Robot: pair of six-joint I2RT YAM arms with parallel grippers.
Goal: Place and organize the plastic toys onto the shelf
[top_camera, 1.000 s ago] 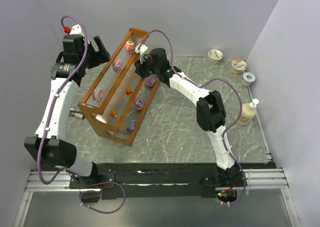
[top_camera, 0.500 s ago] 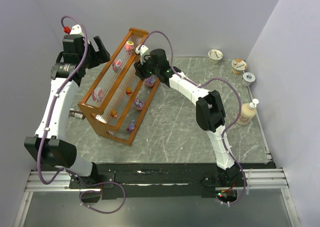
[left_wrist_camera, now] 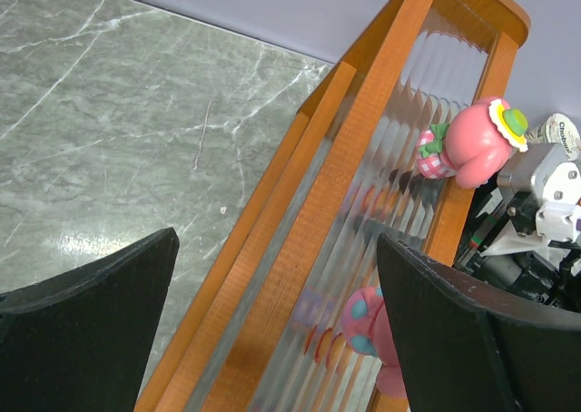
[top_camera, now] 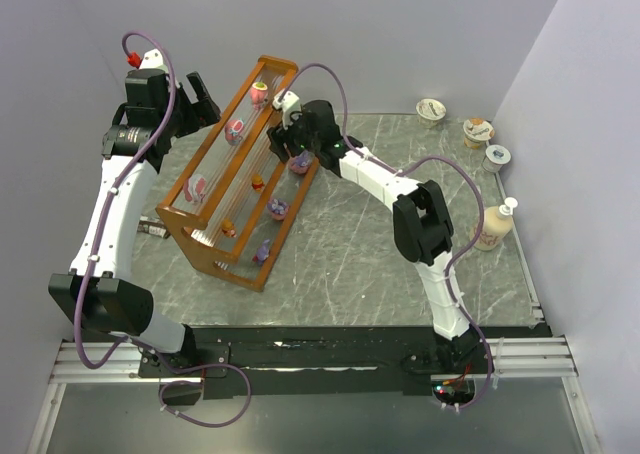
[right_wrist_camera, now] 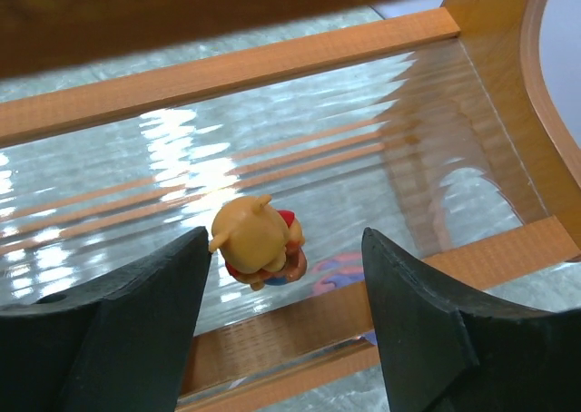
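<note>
Right hand point(right_wrist_camera: 286, 240) spread wide, gripping nothing, straddling the small orange-yellow plastic figure point(right_wrist_camera: 255, 240) standing on a ribbed tier of the orange-brown wooden shelf point(right_wrist_camera: 272, 67). Risk: one finger sits close, so sideways drift would likely topple it. Left hand point(left_wrist_camera: 277, 240) likewise parted, empty.

We see a shelf point(left_wrist_camera: 359, 149) of smooth orange-brown wood with clear, ribbed, glossy tiers point(right_wrist_camera: 381, 122), a shiny plastic orange toy point(right_wrist_camera: 247, 235), a glossy pink toy point(left_wrist_camera: 477, 142), a polished grey marble-look table point(left_wrist_camera: 118, 94)

1. Grey-green marbled counter point(top_camera: 350, 249), white-veined and glossy, with a bright glare patch in the left wrist view.
2. Plain pale lavender walls point(top_camera: 400, 34) behind and at both sides.
3. Aluminium rail point(top_camera: 320, 359) along the near edge.
</note>
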